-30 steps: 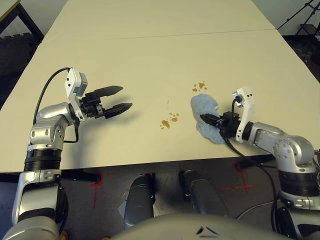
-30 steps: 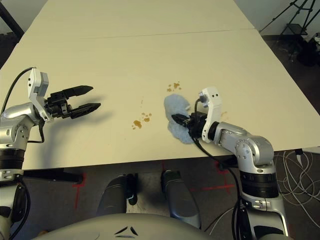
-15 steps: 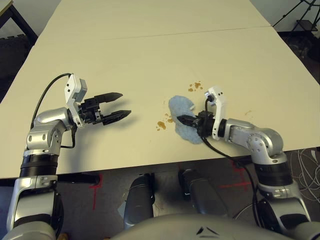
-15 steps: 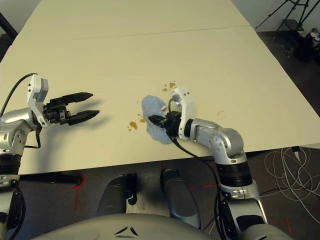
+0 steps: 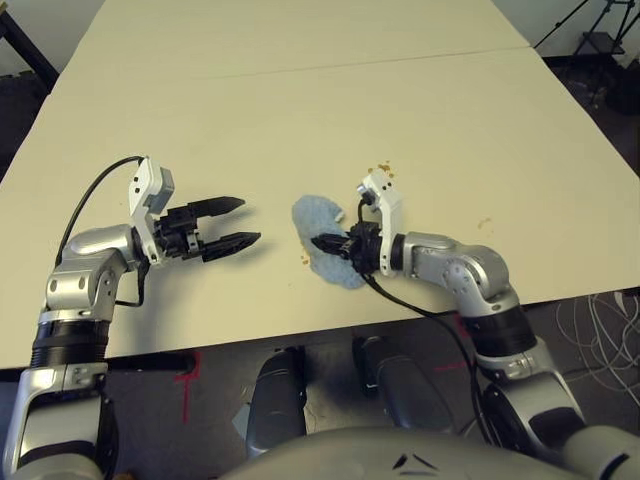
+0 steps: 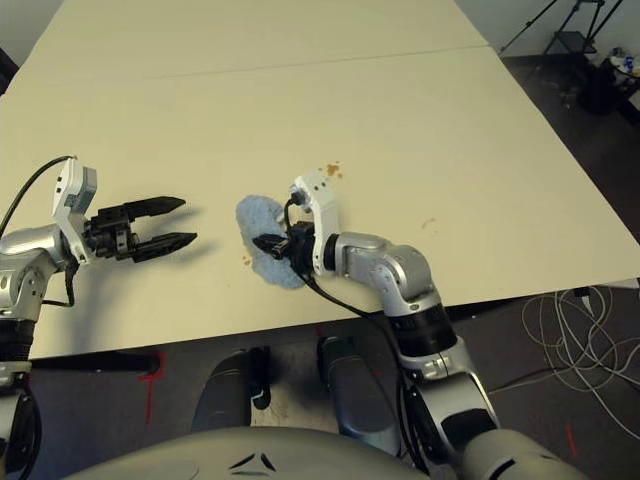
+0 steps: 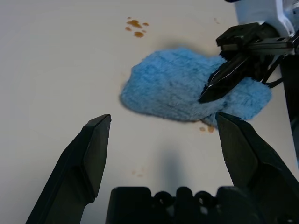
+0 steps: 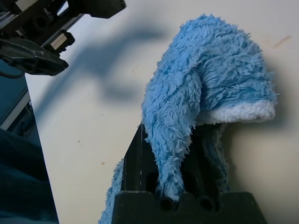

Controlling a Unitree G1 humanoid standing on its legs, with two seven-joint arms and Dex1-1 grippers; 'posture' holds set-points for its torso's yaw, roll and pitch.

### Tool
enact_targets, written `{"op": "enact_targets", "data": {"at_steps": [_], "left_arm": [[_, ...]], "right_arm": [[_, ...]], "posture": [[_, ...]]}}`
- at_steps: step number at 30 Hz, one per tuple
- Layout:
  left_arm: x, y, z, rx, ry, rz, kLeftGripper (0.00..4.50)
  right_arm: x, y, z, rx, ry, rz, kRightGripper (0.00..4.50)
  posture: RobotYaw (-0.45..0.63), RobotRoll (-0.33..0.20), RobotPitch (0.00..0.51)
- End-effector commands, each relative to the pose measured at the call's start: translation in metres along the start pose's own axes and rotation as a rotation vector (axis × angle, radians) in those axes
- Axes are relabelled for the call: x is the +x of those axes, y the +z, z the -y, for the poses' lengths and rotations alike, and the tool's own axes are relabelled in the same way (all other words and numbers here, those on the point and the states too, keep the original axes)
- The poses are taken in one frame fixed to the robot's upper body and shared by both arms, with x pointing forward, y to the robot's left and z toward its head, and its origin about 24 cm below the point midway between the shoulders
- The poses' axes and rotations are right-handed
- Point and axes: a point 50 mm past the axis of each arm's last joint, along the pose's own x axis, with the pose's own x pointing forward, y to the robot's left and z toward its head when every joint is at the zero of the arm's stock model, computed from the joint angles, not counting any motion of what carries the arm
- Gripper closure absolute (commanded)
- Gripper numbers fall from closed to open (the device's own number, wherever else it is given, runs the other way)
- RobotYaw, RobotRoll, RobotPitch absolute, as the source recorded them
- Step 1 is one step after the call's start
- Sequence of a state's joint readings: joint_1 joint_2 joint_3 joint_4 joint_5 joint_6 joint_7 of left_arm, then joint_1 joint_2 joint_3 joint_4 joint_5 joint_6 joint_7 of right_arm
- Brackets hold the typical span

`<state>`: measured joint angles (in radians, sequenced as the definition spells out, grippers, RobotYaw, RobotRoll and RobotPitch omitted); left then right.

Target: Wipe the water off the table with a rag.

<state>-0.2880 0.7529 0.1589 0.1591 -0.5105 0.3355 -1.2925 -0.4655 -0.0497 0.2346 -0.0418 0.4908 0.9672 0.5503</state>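
Observation:
The light blue rag (image 5: 318,222) lies bunched on the beige table (image 5: 300,100) near its front edge. My right gripper (image 5: 320,243) is shut on the rag's near part, and in the right wrist view the rag (image 8: 205,79) drapes over the closed fingers. One cluster of orange-brown water spots (image 5: 383,167) sits just beyond and to the right of the rag. A few small spots (image 7: 205,128) show at the rag's near edge. My left gripper (image 5: 250,220) hovers open a short way left of the rag, pointing at it, holding nothing.
A thin seam (image 5: 300,68) crosses the table further back. The table's front edge (image 5: 300,335) runs close below both grippers. Off the right side, cables (image 6: 590,320) lie on the floor and a tripod (image 6: 560,30) stands at the far corner.
My right gripper has dragged the rag to the left, over the nearer cluster of spots and closer to the left gripper. The left arm has stayed put. The camera view has shifted.

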Motion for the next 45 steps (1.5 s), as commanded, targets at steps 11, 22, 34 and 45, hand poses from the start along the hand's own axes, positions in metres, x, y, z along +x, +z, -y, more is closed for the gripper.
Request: {"op": "enact_targets", "data": {"at_steps": [11,22,34,45], "left_arm": [[-0.003,-0.001,0.004,0.003,0.006,0.004,0.0],[-0.004,-0.002,0.001,0.003,0.023,0.014,0.0],[0.002,0.0,-0.005,0.015,0.022,0.025,0.0],[0.004,0.001,-0.008,0.023,0.019,0.025,0.0]], "right_arm": [[0.018,-0.04,-0.007,0.024,0.077,-0.199,4.37],[-0.043,-0.032,0.036,-0.001,-0.123,-0.181,4.37],[-0.109,-0.024,0.067,-0.016,-0.317,-0.173,4.37],[-0.167,0.006,0.08,0.039,-0.352,-0.092,4.37]], "posture": [[-0.09,0.0,0.239],[-0.1,0.0,0.23],[-0.12,0.0,0.217],[-0.13,0.0,0.217]]}}
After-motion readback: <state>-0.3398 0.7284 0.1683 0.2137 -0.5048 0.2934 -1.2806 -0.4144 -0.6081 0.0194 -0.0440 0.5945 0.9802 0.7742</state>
